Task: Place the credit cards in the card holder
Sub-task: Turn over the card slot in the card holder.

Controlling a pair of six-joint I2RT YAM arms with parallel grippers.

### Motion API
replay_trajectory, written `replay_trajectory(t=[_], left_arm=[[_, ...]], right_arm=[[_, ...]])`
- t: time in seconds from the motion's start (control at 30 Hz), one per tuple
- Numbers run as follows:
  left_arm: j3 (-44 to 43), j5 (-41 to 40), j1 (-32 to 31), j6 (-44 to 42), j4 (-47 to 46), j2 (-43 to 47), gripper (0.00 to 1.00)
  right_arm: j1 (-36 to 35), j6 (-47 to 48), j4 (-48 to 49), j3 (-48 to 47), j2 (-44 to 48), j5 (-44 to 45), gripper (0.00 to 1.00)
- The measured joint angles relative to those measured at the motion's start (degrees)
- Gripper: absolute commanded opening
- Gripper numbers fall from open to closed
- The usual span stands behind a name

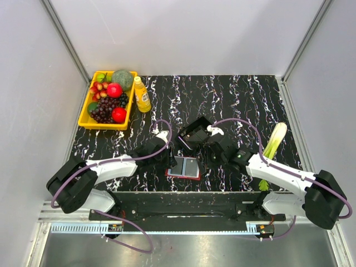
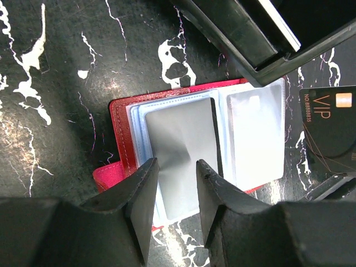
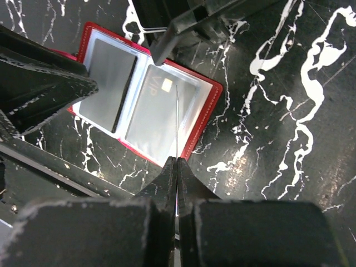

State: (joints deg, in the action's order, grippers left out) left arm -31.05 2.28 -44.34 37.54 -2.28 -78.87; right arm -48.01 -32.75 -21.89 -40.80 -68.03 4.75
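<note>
The open wallet [image 1: 186,167] lies midway along the table's [image 1: 250,94] near edge, long axis along it. The right gripper [image 3: 177,161] pinches a card [image 2: 328,133] on edge, jutting straight from its tips over the wallet. The left gripper [image 2: 177,167] is spread above the wallet's left half.

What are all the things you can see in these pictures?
red leather-look card holder: one, red, lying open at the table's front, between the arms
dark card marked VIP: one, black, over the holder
black box-like tray: one, black, just behind the holder
yellow plastic tray: one, yellow, back left corner
fruit: several pieces, red, purple and green, in the yellow tray
orange drink bottle: one, orange, right of the yellow tray
leafy vegetable: one, green and white, right side
marbled table: one, black with white veins
left gripper: one, black, open, over the holder's left side
right gripper: one, black, shut on the VIP card
</note>
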Motion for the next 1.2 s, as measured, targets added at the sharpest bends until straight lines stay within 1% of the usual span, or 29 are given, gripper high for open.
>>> replay_trajectory(t=[0.2,0.27,0.33,0.4,0.47,0.63,0.7,0.77,0.97,1.1,1.2], left_arm=[[0.0,-0.8,0.0,0.0,0.0,0.0,0.39],[0.0,-1.1,0.0,0.2,0.0,0.0,0.37],[0.0,-1.6,0.0,0.3,0.1,0.1,0.41],[0.0,-2.7,-0.1,0.4,0.7,0.6,0.41],[0.0,-3.6,-0.1,0.4,1.6,1.3,0.38],[-0.1,-4.5,-0.1,0.4,2.9,1.0,0.38],[-0.1,-4.5,-0.1,0.5,2.8,0.8,0.35],[-0.1,-4.4,-0.1,0.5,2.5,0.8,0.37],[0.0,-4.8,-0.5,1.1,2.8,2.8,0.39],[0.0,-5.1,-0.5,1.1,2.7,5.1,0.39],[0.0,-5.1,-0.5,1.1,2.7,5.3,0.38]], right_arm=[[0.0,-0.4,2.4,0.4,-0.2,-1.3,0.00],[0.0,-0.4,2.9,0.7,-0.3,-1.4,0.00],[0.0,-0.4,3.2,0.9,-0.3,-1.4,0.00],[0.0,-0.5,3.3,1.2,-0.3,-1.4,0.00],[0.0,-0.6,3.5,1.3,-0.3,-1.4,0.00],[0.0,-0.6,3.8,1.4,-0.3,-1.4,0.00],[0.0,-0.6,4.0,1.5,-0.3,-1.4,0.00],[0.0,-0.6,4.1,1.5,-0.3,-1.4,0.00],[0.0,-0.6,4.4,2.0,-0.5,-1.4,0.00],[0.0,-0.6,4.7,2.1,-1.3,-1.4,0.00],[0.0,-0.6,4.9,2.1,-1.8,-1.4,0.00]])
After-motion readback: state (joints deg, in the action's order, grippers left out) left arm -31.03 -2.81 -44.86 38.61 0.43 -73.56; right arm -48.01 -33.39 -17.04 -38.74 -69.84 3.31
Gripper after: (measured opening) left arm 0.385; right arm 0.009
